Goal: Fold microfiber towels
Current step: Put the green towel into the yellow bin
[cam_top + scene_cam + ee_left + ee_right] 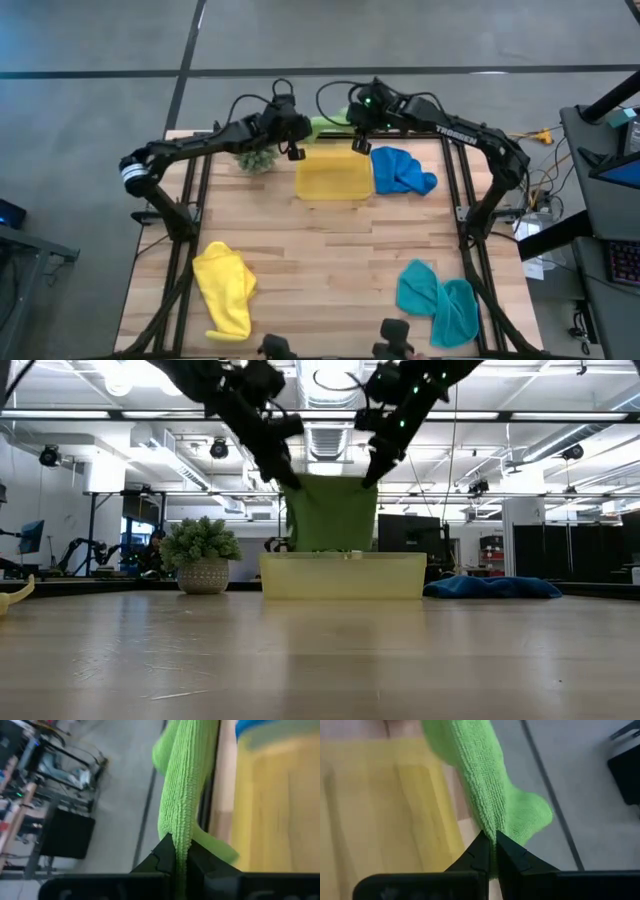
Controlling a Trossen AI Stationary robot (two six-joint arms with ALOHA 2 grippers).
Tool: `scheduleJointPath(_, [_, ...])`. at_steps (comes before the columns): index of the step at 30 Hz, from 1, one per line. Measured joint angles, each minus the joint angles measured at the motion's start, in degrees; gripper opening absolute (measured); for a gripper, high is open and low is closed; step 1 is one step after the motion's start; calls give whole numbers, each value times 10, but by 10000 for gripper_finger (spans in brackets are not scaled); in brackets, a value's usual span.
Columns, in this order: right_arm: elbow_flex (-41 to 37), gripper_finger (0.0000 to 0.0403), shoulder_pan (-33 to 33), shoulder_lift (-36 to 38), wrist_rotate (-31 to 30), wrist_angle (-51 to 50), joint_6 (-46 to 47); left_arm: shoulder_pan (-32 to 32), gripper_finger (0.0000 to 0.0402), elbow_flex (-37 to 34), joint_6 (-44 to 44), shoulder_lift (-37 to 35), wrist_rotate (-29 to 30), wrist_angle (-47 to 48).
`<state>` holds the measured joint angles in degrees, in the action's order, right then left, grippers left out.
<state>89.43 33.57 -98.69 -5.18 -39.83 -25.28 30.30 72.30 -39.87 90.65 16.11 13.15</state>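
Lime green towel (pixel 330 512) hanging stretched btwn both grippers, above far edge of yellow tray (pixel 342 576). Left gripper (pixel 176 865) clenched on one top corner, right gripper (pixel 490 851) clenched on other. Cloth draped down behind tray, off table.

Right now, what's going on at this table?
Both arms hold the lime green towel up by its top edge at the table's far side, behind the yellow tray. The left gripper and right gripper are each shut on it, so it hangs stretched between them. The blue towel, teal towel and yellow towel lie crumpled on the table, unfolded.
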Motion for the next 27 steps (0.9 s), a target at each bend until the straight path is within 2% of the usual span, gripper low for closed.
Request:
scheduleJointPath(8, [-57,13,-4,-23,7,11,12,-13,0,-14,5,54,6,10])
scheduleJointPath(18, [-143,13,-41,-11,29,39,47,-54,0,-20,25,49,11,57])
scheduleJointPath(24, [-185,13,-57,-11,41,89,71,-66,0,-61,51,50,2,59])
scheduleJointPath(27, [-190,13,-57,-12,46,94,86,-72,0,-80,79,49,-20,59])
